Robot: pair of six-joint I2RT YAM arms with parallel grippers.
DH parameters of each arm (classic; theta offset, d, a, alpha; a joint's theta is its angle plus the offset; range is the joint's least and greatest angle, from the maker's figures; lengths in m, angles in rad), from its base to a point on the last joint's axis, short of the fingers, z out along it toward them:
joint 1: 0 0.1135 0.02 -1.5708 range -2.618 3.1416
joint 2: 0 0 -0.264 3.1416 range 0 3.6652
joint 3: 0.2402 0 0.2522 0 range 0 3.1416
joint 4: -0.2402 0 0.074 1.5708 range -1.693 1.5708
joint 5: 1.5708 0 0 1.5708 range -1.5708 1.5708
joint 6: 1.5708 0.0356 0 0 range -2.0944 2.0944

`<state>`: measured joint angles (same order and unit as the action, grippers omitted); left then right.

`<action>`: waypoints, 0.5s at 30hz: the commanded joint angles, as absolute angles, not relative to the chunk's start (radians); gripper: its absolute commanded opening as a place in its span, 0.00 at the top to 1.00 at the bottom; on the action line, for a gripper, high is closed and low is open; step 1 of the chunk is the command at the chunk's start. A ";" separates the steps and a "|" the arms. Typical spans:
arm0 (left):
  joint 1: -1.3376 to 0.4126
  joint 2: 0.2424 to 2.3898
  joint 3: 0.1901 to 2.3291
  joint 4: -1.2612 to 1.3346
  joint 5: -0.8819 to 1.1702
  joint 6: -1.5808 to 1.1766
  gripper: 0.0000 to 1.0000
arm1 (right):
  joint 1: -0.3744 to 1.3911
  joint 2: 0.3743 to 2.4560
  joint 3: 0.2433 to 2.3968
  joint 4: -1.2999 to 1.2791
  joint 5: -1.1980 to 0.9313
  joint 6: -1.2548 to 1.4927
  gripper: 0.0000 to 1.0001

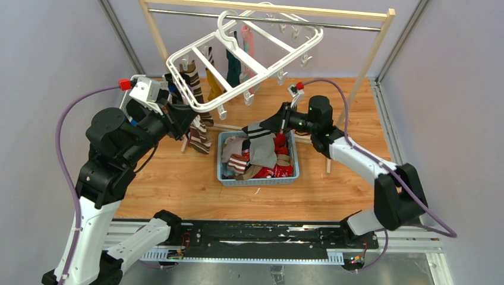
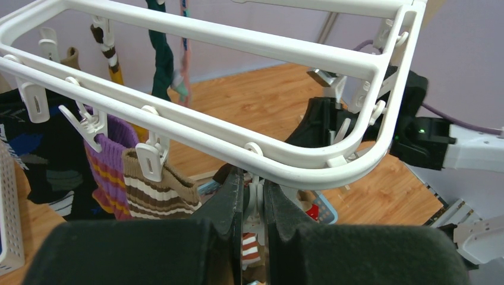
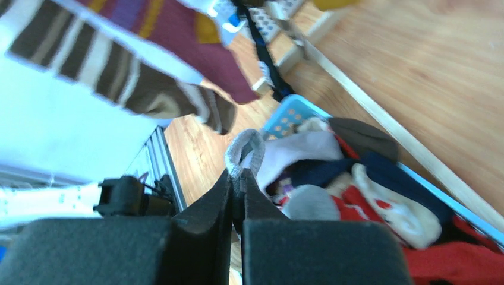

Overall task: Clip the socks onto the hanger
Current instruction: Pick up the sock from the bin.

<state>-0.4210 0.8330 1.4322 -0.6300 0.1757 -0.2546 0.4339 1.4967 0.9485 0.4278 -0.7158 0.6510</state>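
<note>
The white hanger (image 1: 267,71) hangs tilted from the rail, with several socks clipped to it: a brown-striped sock (image 1: 193,80), a mustard one (image 1: 212,83), a teal one and a pink one. My left gripper (image 1: 189,113) is at its near-left corner. In the left wrist view that gripper (image 2: 252,178) is shut on a white clip (image 2: 255,191) under the hanger's rail (image 2: 208,127). My right gripper (image 1: 279,122) is shut on the cuff of a grey sock (image 1: 261,142) that dangles over the basket. In the right wrist view, the grey cuff (image 3: 246,148) sticks out of the shut gripper (image 3: 241,175).
A blue basket (image 1: 258,180) full of mixed socks (image 1: 279,169) sits mid-table, below the right gripper. A wooden rack (image 1: 374,53) with a metal rail stands at the back. Purple-striped (image 2: 107,166) and brown-striped (image 2: 157,193) socks hang just behind my left gripper.
</note>
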 commanded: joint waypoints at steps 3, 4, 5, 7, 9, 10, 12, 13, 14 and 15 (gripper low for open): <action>-0.417 0.820 1.421 -0.663 0.202 -0.260 1.00 | 0.615 1.235 0.907 0.403 -0.623 0.324 1.00; -0.417 0.818 1.416 -0.661 0.208 -0.265 1.00 | 0.646 1.207 0.907 0.397 -0.612 0.298 1.00; -0.417 0.818 1.411 -0.660 0.213 -0.269 1.00 | 0.678 1.183 0.906 0.395 -0.603 0.269 1.00; -0.417 0.812 1.400 -0.648 0.226 -0.283 1.00 | 0.740 1.149 0.912 0.400 -0.595 0.228 1.00; -0.417 0.806 1.386 -0.630 0.235 -0.314 1.00 | 0.804 1.134 0.925 0.419 -0.597 0.205 1.00; -0.417 0.805 1.380 -0.625 0.246 -0.324 1.00 | 0.830 1.132 0.935 0.433 -0.600 0.198 1.00; -0.417 0.805 1.370 -0.620 0.267 -0.353 1.00 | 0.867 1.136 0.949 0.489 -0.616 0.220 1.00; -0.417 0.803 1.362 -0.612 0.275 -0.366 1.00 | 0.877 1.142 0.948 0.540 -0.629 0.254 1.00; -0.417 0.801 1.354 -0.602 0.284 -0.382 1.00 | 0.879 1.152 0.943 0.603 -0.638 0.294 1.00; -0.417 0.797 1.342 -0.582 0.293 -0.401 1.00 | 0.880 1.162 0.930 0.676 -0.640 0.338 1.00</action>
<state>-0.4210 0.8143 1.3750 -0.5854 0.2245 -0.3275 0.8513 1.1389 0.9249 0.4656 -0.6277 0.2707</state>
